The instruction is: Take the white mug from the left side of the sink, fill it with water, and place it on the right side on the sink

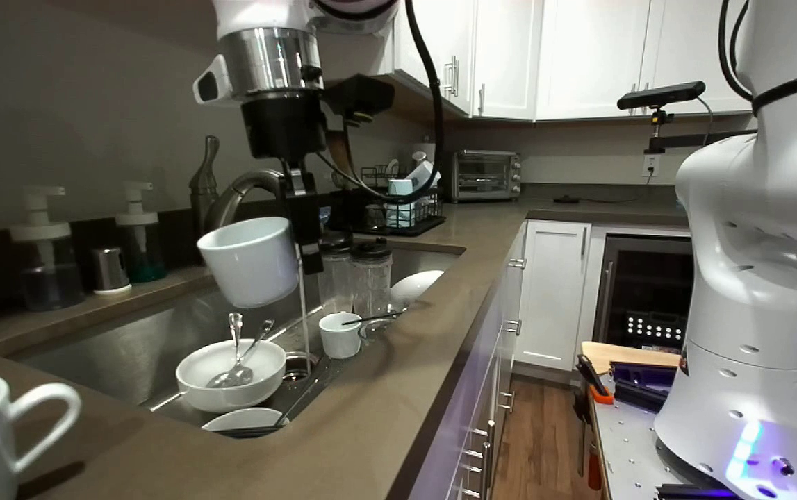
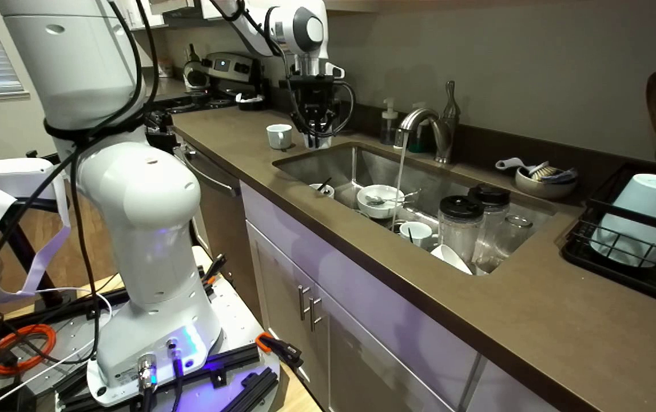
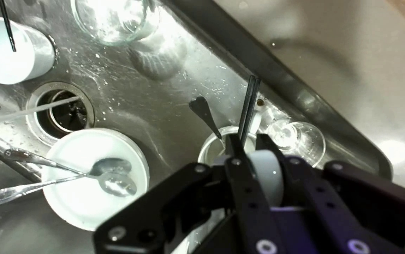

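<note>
Pinched by the jaws, as the wrist view shows, is the handle (image 3: pixel 268 180) of the white mug (image 1: pixel 249 267), held tilted above the sink (image 2: pixel 376 166). The falling water (image 1: pixel 304 312), seemingly just beside it in an exterior view, is seen well apart, at nine o'clock, from the wrist. Toward eight or nine on the desk (image 2: pixel 562 320), a second mug (image 2: pixel 278 137) is shown only in both exterior views.

Bent arm (image 2: pixel 156 177), claw (image 3: pixel 249 141) downward in a narrow grip

Kitchen, steel sink (image 2: pixel 378 165) holding dishes (image 2: pixel 381 201), gooseneck faucet (image 2: pixel 441 133), white cabinets (image 1: pixel 594 59), toaster oven (image 1: pixel 485 176), stove (image 2: pixel 230 67)
</note>
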{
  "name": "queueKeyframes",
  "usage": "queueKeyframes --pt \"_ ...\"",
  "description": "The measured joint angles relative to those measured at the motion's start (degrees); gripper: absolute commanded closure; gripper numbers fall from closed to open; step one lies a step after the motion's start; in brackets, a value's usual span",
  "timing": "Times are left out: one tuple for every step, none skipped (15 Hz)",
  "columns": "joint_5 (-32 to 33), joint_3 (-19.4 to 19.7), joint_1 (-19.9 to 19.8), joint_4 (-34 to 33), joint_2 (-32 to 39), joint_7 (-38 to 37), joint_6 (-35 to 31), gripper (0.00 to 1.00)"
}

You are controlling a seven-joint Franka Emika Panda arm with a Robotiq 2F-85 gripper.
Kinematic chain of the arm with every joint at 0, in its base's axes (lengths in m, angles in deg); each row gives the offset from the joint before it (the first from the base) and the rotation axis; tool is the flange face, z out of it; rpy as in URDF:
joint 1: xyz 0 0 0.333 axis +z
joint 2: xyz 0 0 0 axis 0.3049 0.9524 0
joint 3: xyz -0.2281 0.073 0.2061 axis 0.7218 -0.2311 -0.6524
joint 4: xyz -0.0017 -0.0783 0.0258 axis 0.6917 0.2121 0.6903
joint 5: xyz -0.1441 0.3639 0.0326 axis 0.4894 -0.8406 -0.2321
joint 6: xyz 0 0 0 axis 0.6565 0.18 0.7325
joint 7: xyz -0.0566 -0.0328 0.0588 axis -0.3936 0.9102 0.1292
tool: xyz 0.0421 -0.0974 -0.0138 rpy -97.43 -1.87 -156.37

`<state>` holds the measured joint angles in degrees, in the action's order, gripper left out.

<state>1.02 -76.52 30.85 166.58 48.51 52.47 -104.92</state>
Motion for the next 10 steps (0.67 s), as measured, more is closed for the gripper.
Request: queueKeyframes --pt "-0.07 0.26 -0.22 0.67 -0.56 -0.43 -0.05 0.93" --pt "-0.19 0.61 -0.36 1.29 -1.08 -0.98 -0.13 0.93" --pt "-0.30 0.95 -0.49 1.83 -1.53 -1.47 -0.22 0.93" --pt "-0.50 1.22 -0.67 2.32 -2.00 -2.06 -0.31 0.93" --pt "-0.68 1.44 -0.92 2.80 -2.46 -2.74 -0.43 0.93" --pt "-0.85 1.70 -1.11 3.26 -2.86 -3.65 -0.64 0.93" --pt "-1.18 2.00 -1.27 3.64 -3.22 -4.61 -0.87 0.93" --pt "-1.81 2.22 -1.52 4.05 -3.54 -5.56 -1.24 0.93" --pt "-2.49 2.42 -1.77 4.41 -3.79 -6.41 -1.64 0.93" --pt "-3.20 2.69 -1.88 4.69 -3.91 -7.31 -1.98 0.93"
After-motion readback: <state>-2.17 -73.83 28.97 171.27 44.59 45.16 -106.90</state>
